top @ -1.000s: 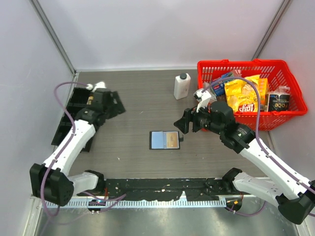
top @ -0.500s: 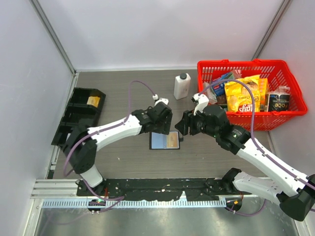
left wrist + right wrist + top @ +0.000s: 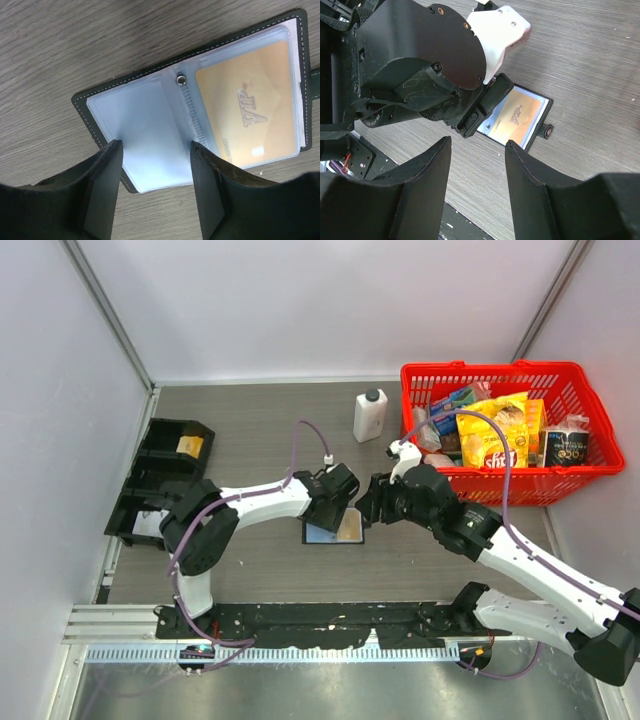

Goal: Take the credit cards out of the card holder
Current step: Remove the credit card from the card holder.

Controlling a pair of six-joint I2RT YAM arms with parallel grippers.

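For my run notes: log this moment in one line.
small black leather-like bifold card holder: open flat on table | yellowish-orange VIP card: in clear pocket | left gripper: open over holder | right gripper: open, empty

Card holder beneath left claw, right claw beside it, basket farther behind right.

Matt black stitched leather-like card holder; glossy clear plastic sleeves; smooth orange card; matt wood-grain counter.
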